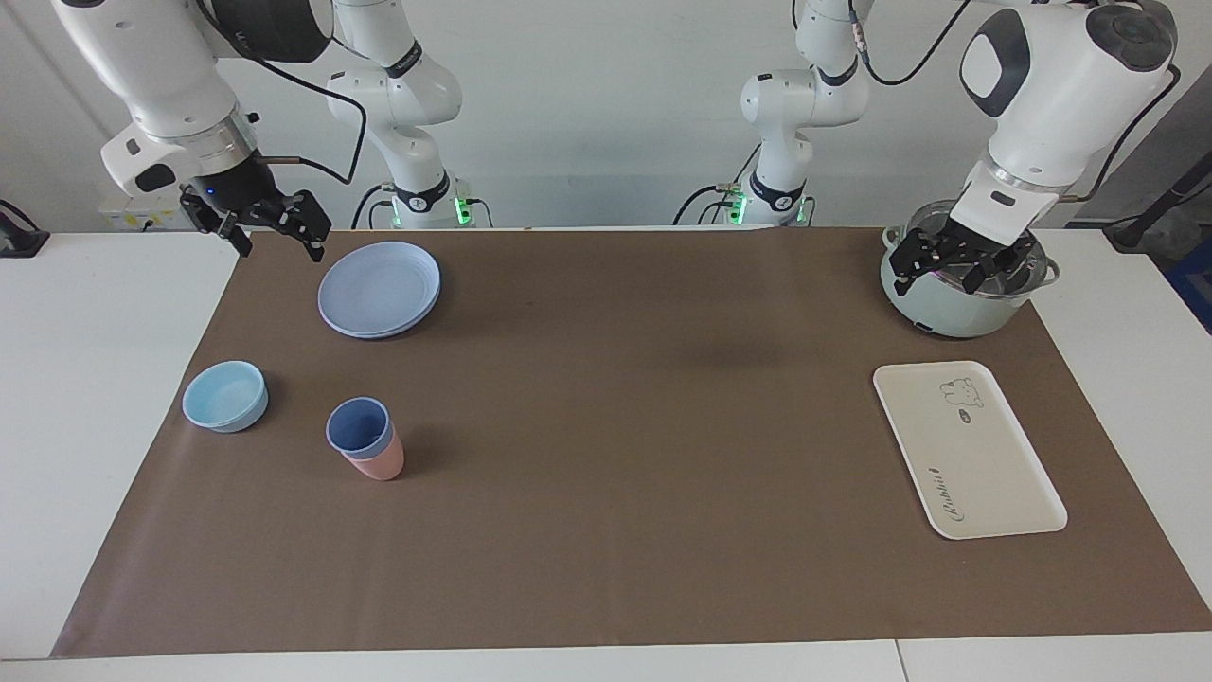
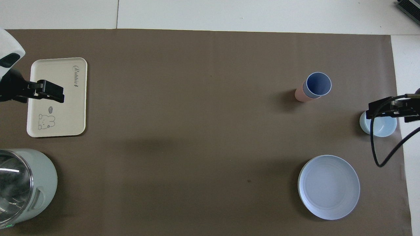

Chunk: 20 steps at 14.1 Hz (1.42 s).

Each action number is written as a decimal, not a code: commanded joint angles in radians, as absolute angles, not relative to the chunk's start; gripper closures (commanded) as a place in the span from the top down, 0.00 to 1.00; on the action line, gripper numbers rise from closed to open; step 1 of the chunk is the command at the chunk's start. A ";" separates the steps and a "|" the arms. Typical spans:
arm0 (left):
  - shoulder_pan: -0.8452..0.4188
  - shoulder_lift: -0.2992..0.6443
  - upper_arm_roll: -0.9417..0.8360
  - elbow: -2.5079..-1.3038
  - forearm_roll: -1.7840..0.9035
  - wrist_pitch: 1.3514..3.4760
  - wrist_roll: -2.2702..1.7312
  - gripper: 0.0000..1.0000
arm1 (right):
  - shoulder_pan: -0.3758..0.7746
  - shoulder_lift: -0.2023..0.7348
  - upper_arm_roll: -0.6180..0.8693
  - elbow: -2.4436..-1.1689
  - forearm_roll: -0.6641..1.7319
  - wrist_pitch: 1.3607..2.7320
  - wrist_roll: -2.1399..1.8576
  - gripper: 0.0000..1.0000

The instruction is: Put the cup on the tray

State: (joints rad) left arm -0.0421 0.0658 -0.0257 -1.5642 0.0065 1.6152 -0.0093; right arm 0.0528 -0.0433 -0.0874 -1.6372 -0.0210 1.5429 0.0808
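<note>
The periwinkle-blue cup [image 1: 360, 426] stands nested inside a pink tumbler [image 1: 382, 462] on the brown mat, toward the right arm's end; it also shows in the overhead view [image 2: 317, 84]. The cream tray [image 1: 985, 474] with the animal drawing lies flat and bare toward the left arm's end, also in the overhead view [image 2: 65, 108]. My left gripper [image 1: 956, 270] is open and empty, up in the air near the tray. My right gripper [image 1: 275, 232] is open and empty, raised over the mat's edge near the bowl.
A pale green pot [image 1: 947, 308] with a glass lid stands nearer to the robots than the tray. A round blue plate [image 1: 379, 289] and a low light-blue bowl [image 1: 225, 396] lie near the cup. The brown mat [image 1: 615, 426] covers the table.
</note>
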 commanded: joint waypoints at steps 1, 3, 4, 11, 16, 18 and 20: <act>-0.034 0.041 -0.026 -1.589 -0.008 1.611 0.000 1.00 | 0.038 -0.044 -0.078 -1.640 -0.018 1.551 0.084 1.00; -0.034 0.041 -0.026 -1.589 -0.008 1.611 0.000 1.00 | 0.038 -0.044 -0.078 -1.638 -0.015 1.548 0.080 1.00; -0.034 0.041 -0.026 -1.589 -0.008 1.611 0.000 1.00 | 0.037 -0.044 -0.078 -1.637 -0.009 1.546 0.078 1.00; -0.034 0.041 -0.026 -1.589 -0.008 1.611 0.000 1.00 | -0.014 -0.084 -0.080 -1.791 0.012 1.832 -0.289 1.00; -0.034 0.041 -0.026 -1.589 -0.008 1.611 0.000 1.00 | -0.107 -0.057 -0.083 -1.897 0.191 2.020 -0.706 1.00; -0.034 0.041 -0.026 -1.589 -0.008 1.611 0.000 1.00 | -0.156 -0.026 -0.083 -1.930 0.282 2.069 -0.892 1.00; -0.034 0.041 -0.026 -1.589 -0.008 1.611 0.000 1.00 | -0.193 0.026 -0.083 -1.933 0.389 2.112 -1.082 1.00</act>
